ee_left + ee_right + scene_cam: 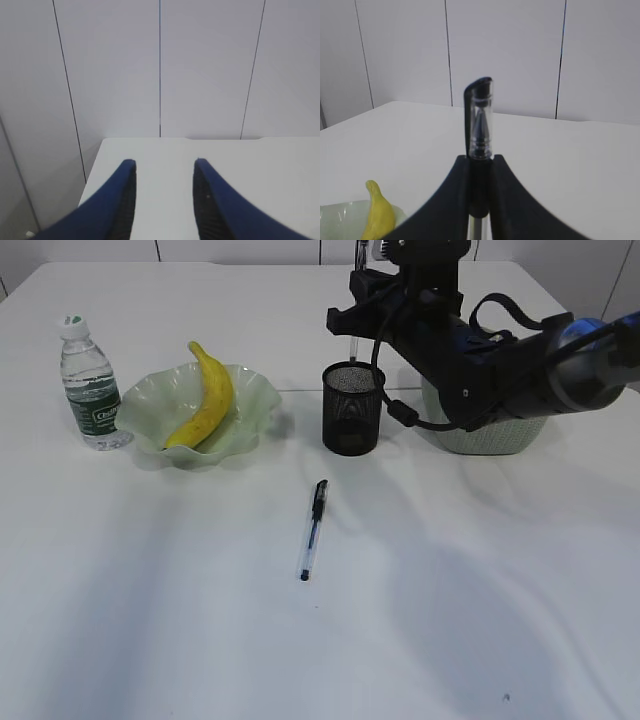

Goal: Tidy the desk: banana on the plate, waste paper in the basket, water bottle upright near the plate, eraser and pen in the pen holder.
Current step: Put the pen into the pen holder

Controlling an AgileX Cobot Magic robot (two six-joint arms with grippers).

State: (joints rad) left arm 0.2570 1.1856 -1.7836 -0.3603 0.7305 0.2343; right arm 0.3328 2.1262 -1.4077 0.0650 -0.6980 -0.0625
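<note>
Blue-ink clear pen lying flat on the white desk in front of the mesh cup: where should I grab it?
Grip the clear-barrelled pen mid-barrel from straight above, jaws across its width. It lies flat, black cap toward the black mesh pen holder, with bare desk either side.

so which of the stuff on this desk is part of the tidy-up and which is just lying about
Part of the job:
- banana, on the plate
- water bottle, upright beside the plate
- pen holder
- basket, mostly behind the arm
- pen in the right gripper, above the holder
- second pen, lying on the desk

Just lying about:
- nothing visible; eraser and waste paper not seen
</note>
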